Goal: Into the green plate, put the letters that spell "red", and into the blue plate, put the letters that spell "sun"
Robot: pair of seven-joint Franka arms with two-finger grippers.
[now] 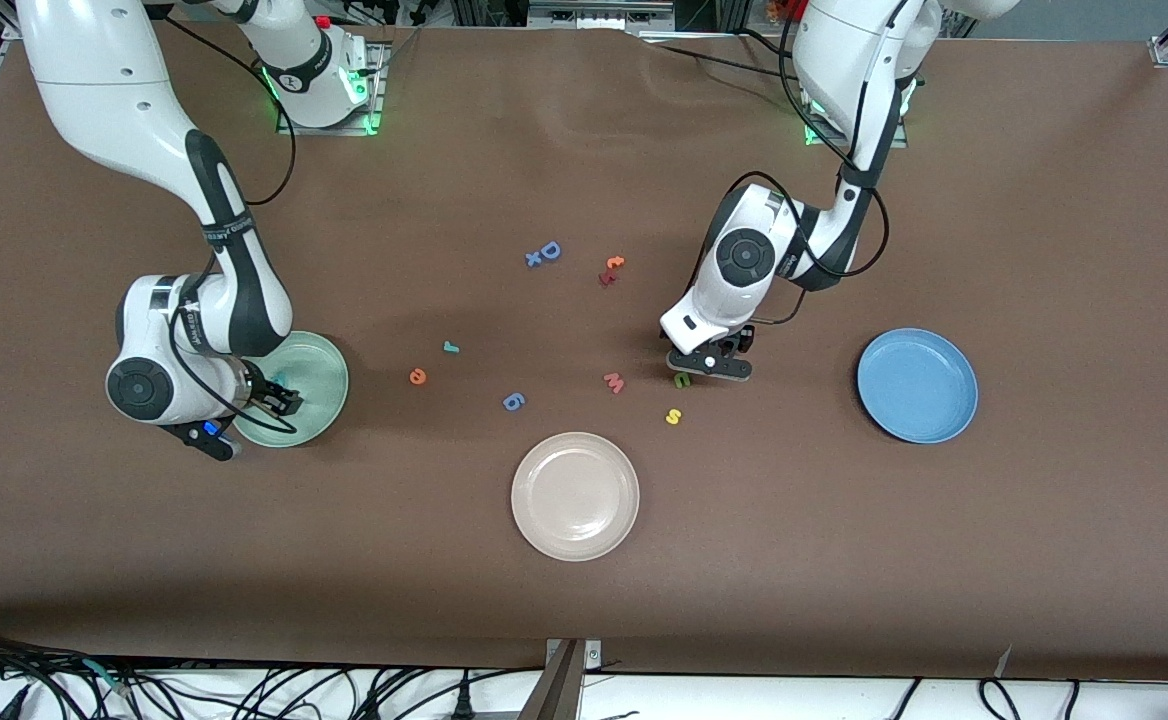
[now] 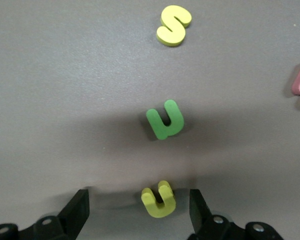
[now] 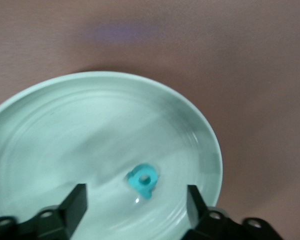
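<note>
- Right gripper [image 3: 137, 207]: over the green plate [image 1: 329, 375], at the right arm's end of the table. Fingers [image 3: 75, 205] stand wide apart and hold nothing.
- "d" [image 3: 142, 181]: teal, lies in the green plate between the right gripper's open fingers, touching neither.
- Left gripper [image 2: 140, 212]: low over the table, near the yellow "u" [image 2: 159, 199]. Fingers [image 2: 200, 210] stand wide apart, one on each side of the "u", not gripping it.
- Green "n" [image 2: 165, 120]: on the table just beside the "u"; in the front view [image 1: 682, 379] it shows at the gripper's edge.
- Yellow "s" [image 1: 674, 416]: on the table at about 7 o'clock from the "n", nearer to the front camera.
- Blue plate [image 1: 917, 386]: at the left arm's end of the table, at 3 o'clock from the left gripper, well apart from it. No letter lies in it.
- "r" [image 1: 451, 347]: teal, on the table between the green plate and the table's middle.
- "e" [image 1: 418, 376]: orange, at about 7 o'clock from the "r", near it.
- White plate [image 1: 575, 496]: mid-table, nearest to the front camera.
- Pink "w" [image 1: 614, 382]: at 9 o'clock from the "n".
- Blue letter [image 1: 513, 401]: between the "e" and the "w".
- Blue "D" [image 1: 548, 251] and red-orange pair [image 1: 610, 270]: farther from the front camera, mid-table.
</note>
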